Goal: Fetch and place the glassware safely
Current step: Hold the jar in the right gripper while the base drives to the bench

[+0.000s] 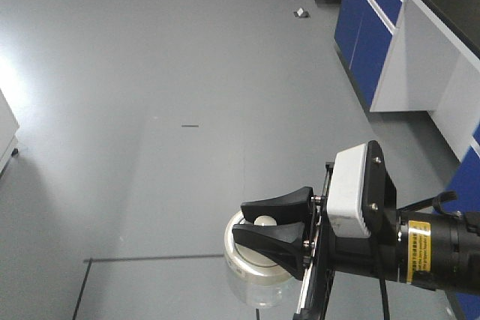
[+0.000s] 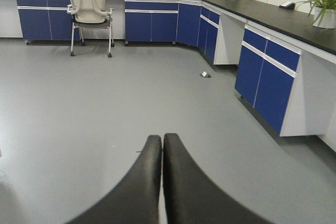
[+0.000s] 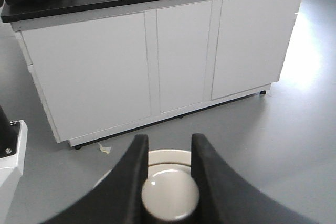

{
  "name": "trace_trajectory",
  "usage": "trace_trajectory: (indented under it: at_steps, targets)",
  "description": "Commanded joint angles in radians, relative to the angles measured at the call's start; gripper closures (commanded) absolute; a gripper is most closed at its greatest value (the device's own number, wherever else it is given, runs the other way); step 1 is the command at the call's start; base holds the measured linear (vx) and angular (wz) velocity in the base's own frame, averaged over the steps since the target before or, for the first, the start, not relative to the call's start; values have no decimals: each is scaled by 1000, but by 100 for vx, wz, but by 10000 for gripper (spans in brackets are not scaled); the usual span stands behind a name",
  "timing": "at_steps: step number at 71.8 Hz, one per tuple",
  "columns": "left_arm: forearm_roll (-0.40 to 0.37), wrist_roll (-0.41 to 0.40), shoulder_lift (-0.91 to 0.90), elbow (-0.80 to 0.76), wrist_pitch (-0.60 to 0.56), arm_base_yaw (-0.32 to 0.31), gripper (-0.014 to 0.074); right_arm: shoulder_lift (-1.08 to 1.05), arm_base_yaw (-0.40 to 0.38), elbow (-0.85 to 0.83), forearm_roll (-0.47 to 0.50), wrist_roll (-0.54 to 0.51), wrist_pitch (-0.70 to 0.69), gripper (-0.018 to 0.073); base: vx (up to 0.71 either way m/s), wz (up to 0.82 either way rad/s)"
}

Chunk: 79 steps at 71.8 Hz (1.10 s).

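Above grey floor (image 1: 150,73), right tool (image 1: 251,221) clamped on jar (image 1: 255,273) lid knob (image 1: 265,221), left tool (image 2: 161,148) clenched

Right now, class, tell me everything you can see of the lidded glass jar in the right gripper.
The glass jar is small, squat and clear-walled, topped by a round off-white lid with a central knob. It is upright with the lid on, and the grey floor is behind it. The right gripper pinches the knob between its black fingers; nothing else visibly touches the jar.
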Motion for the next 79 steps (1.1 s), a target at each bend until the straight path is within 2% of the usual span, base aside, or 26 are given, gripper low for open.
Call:
trace_trajectory:
  at_steps: [1,47,79]
  targets:
    - [-8,-1,11,-25,-73,-5,603,-25,-2,-27,54,-9,-49,560,63,3]
    - [-8,-1,11,-25,-72,-5,603,-25,-2,-27,54,-9,-52,560,69,15]
    - [-8,-1,11,-25,-72,-5,603,-23,-2,-27,54,-9,-46,560,76,-4]
